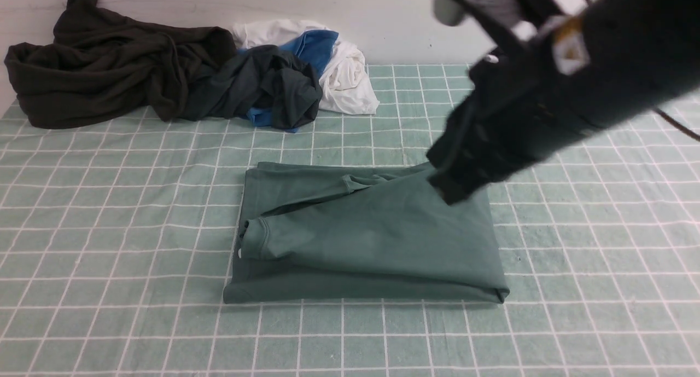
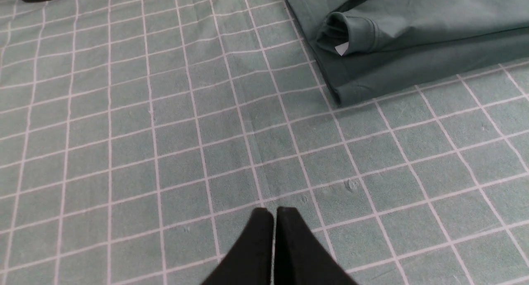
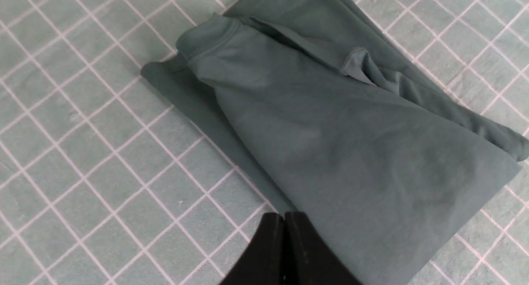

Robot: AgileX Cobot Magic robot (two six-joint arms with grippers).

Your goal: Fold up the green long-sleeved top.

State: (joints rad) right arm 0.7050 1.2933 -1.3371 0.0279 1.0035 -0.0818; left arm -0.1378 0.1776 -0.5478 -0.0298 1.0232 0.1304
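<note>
Right up close, the black right tool [image 3: 284,219] hangs pressed together and holding nothing above the soft, light, floppy sage-green long-sleeved cotton top [image 1: 366,240], folded flat mid-surface, best pinched at a thick folded edge.

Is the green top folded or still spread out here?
Folded: the green long-sleeved top lies as a compact layered rectangle, the collar on top.

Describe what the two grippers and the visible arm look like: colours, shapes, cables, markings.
The right arm is bulky matte black, with a grey rounded part, a small white-and-yellow label and a thin dark cable trailing off it. The right gripper has two plain black fingers tapering to narrow tips. The left gripper looks the same: two black wedge-shaped fingers, unmarked.
</note>
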